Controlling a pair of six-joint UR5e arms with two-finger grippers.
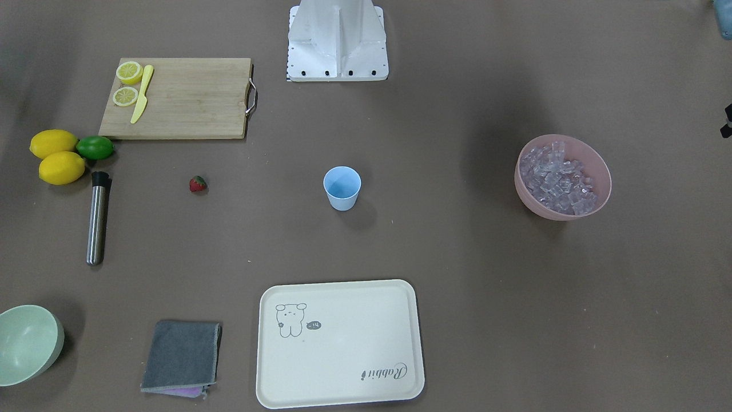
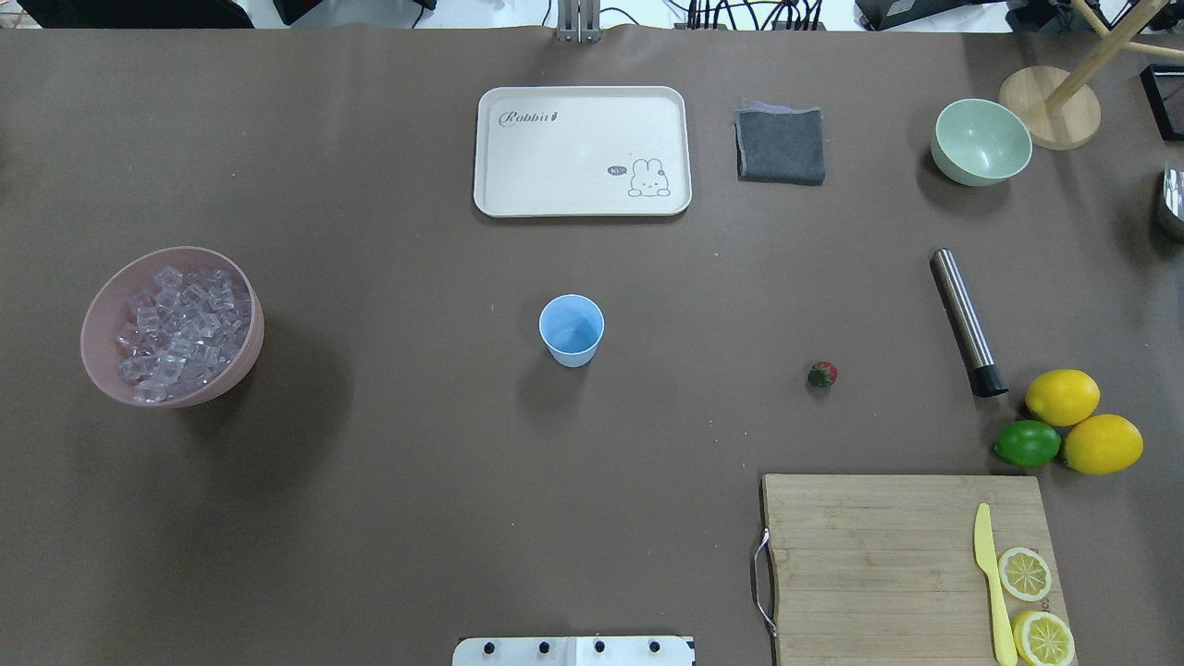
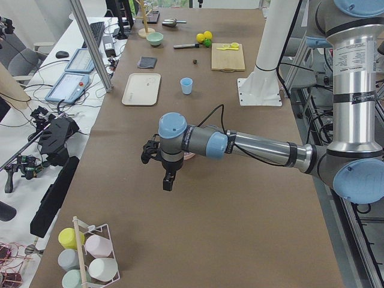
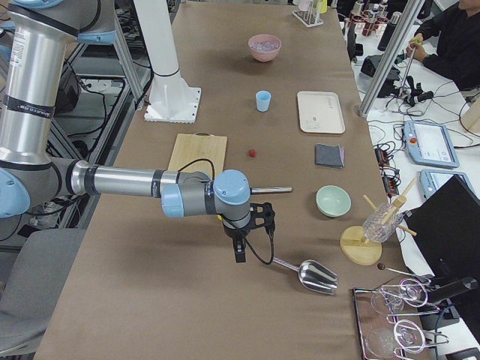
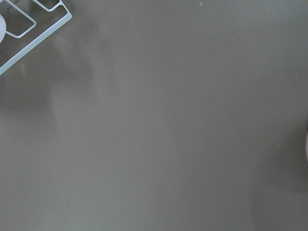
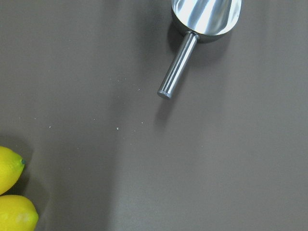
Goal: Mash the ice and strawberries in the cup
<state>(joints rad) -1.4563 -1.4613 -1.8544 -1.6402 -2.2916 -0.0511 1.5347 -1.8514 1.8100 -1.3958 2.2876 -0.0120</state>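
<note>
The left hand [image 3: 168, 180] and right hand [image 4: 240, 252] hang above the surface [image 2: 370, 481] at opposite ends; whether their fingers are apart or together, I cannot tell. The cup [image 2: 572, 330] stands empty mid-surface, with ice [image 2: 176, 328] in the bowl [image 2: 252, 350] to its left and the strawberry [image 2: 822, 374] to its right. Filling is not begun, so the next move probably calls for the right hand to take the strawberry or the scoop [image 4: 318, 276].

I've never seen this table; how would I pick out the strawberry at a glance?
Find the wooden cutting board. Just off its long side, nearer the handle end, on the table between the pale-blue cup and the steel rod, lies the strawberry. It is the only red thing, green-topped and far smaller than the lemons.
</note>
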